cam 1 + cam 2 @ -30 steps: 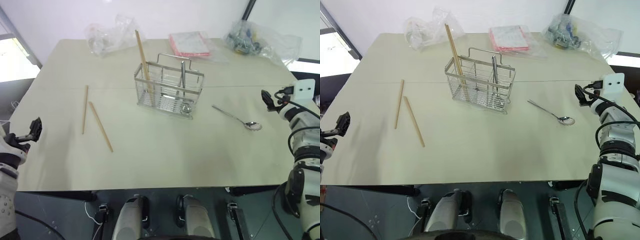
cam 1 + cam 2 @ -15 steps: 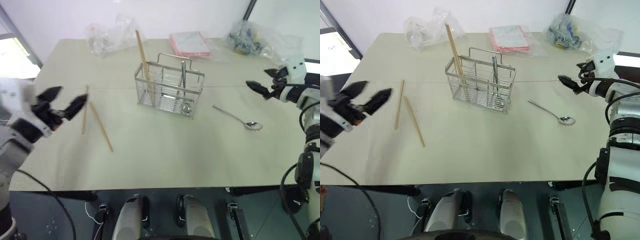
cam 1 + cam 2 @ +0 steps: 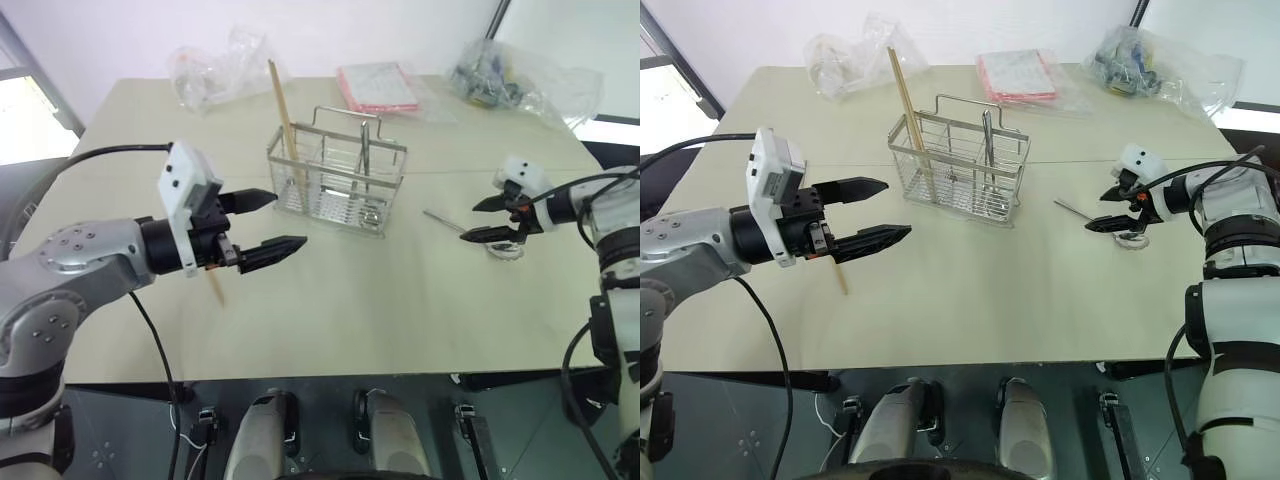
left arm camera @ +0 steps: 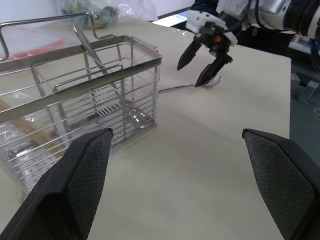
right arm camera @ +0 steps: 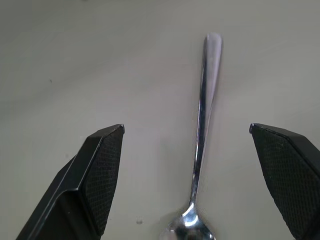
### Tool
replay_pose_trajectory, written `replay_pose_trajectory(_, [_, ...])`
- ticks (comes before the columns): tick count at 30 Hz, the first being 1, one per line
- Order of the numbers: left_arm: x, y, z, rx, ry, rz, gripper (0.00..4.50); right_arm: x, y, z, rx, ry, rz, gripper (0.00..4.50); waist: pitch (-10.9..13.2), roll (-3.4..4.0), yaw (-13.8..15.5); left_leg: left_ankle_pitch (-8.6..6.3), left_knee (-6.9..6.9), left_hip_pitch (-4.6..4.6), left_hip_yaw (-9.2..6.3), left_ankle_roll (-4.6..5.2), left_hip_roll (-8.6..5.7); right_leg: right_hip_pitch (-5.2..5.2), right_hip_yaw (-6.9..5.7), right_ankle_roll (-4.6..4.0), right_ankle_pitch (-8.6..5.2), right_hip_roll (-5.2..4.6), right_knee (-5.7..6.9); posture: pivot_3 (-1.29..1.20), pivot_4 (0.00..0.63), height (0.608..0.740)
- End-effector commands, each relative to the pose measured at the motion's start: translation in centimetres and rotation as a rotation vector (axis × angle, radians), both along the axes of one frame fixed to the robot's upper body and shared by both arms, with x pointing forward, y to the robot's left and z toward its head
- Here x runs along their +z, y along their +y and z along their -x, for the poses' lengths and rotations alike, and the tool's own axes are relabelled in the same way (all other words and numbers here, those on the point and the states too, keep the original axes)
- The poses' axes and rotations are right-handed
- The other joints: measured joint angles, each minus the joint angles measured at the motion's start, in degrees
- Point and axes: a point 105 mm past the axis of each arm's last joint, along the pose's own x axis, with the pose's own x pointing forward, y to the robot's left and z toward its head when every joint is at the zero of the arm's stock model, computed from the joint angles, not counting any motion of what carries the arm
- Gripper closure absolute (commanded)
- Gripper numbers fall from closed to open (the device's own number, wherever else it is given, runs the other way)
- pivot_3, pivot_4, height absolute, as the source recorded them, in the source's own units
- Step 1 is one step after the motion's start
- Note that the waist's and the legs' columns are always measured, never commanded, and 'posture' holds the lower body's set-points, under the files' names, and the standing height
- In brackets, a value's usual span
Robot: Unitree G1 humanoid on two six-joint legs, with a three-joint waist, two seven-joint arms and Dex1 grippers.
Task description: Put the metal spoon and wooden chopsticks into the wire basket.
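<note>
The wire basket (image 3: 336,170) stands mid-table with one wooden chopstick (image 3: 285,110) leaning upright in it beside a metal utensil handle (image 3: 366,148). The other wooden chopsticks lie on the table left of it, mostly hidden under my left arm; an end (image 3: 838,278) pokes out. My left gripper (image 3: 290,220) hovers open and empty, pointing level toward the basket (image 4: 85,95). The metal spoon (image 5: 202,125) lies flat to the basket's right. My right gripper (image 3: 1095,212) is open above the metal spoon, which lies between its fingers (image 5: 105,170), apart from them.
Clear plastic bags (image 3: 215,70) (image 3: 520,75) and a pink packet (image 3: 380,88) lie along the table's far edge. The tabletop (image 3: 380,300) in front of the basket is bare. The near edge runs just below my arms.
My left gripper swung in from the table's left edge, rightward over the loose chopsticks toward the basket. My right gripper moved left and tipped down over the spoon. Both stayed open.
</note>
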Motion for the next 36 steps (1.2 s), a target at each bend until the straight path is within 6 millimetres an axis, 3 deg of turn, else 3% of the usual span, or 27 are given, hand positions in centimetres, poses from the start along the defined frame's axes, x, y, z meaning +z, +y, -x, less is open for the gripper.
replay_pose_trajectory(1, [1.0, -0.2, 0.7, -0.021, -0.049, 0.006, 0.15, 0.6, -0.4, -0.6, -0.044, -0.016, 0.052, 0.37, 0.00, 0.00, -0.03, 0.00, 0.00, 0.01, 0.00, -0.01, 0.00, 0.00, 0.00, 0.00, 0.00, 0.00, 0.00, 0.00, 0.150, 0.699])
replay_pose_trajectory(9, [1.3, -0.1, 1.1, -0.021, -0.061, 0.002, 0.15, -1.0, 0.0, -0.8, -0.073, 0.035, 0.073, 0.37, 0.00, 0.00, 0.09, 0.02, 0.01, 0.00, -0.01, -0.03, -0.01, 0.02, 0.00, 0.00, 0.00, -0.01, 0.00, 0.00, 0.150, 0.699])
replay_pose_trajectory(17, [1.9, 0.1, 1.0, -0.005, -0.081, 0.008, 0.00, -1.2, 0.4, -0.9, -0.089, 0.052, 0.027, 4.39, 0.00, 0.00, 0.07, 0.03, 0.01, 0.05, -0.02, -0.04, -0.01, 0.08, 0.00, 0.01, 0.00, 0.01, 0.01, 0.00, 0.150, 0.699])
replay_pose_trajectory(21, [2.3, 0.1, 0.8, 0.001, -0.092, 0.021, 0.00, -1.0, 0.5, -0.9, -0.067, 0.026, 0.018, 4.45, 0.00, 0.00, 0.06, 0.03, 0.02, 0.06, -0.03, -0.04, -0.02, 0.10, 0.00, 0.01, 0.00, 0.01, 0.01, 0.00, 0.150, 0.699])
replay_pose_trajectory(29, [3.7, 1.1, 0.0, 0.056, -0.131, 0.058, 0.00, 2.8, 0.9, -1.0, -0.033, -0.162, -0.228, 4.45, 0.00, 0.00, 0.19, 0.04, 0.03, 0.06, -0.03, -0.04, -0.02, 0.11, 0.00, 0.02, 0.01, 0.01, 0.02, 0.00, 0.150, 0.699])
replay_pose_trajectory(32, [4.5, 1.4, -0.4, 0.075, -0.145, 0.087, 0.00, 5.6, 0.3, -2.3, -0.161, -0.321, -0.357, 4.45, 0.00, 0.00, 0.11, 0.03, 0.06, 0.06, -0.03, -0.03, -0.03, 0.13, -0.01, 0.02, 0.01, 0.00, 0.01, 0.00, 0.150, 0.699])
replay_pose_trajectory(34, [4.8, 1.6, -0.7, 0.084, -0.152, 0.095, 0.00, 8.4, 1.2, -2.5, -0.141, -0.400, -0.503, 4.45, 0.00, 0.00, 0.13, 0.03, 0.05, 0.07, -0.03, -0.04, -0.02, 0.13, -0.01, 0.02, 0.01, 0.00, 0.03, 0.00, 0.150, 0.699])
replay_pose_trajectory(36, [5.1, 1.6, -1.1, 0.093, -0.161, 0.102, 0.00, 12.4, 2.9, -2.5, -0.102, -0.503, -0.683, 4.45, 0.00, 0.00, 0.10, 0.04, 0.04, 0.07, -0.04, -0.04, -0.01, 0.12, -0.01, 0.02, 0.01, 0.01, 0.04, 0.00, 0.150, 0.699])
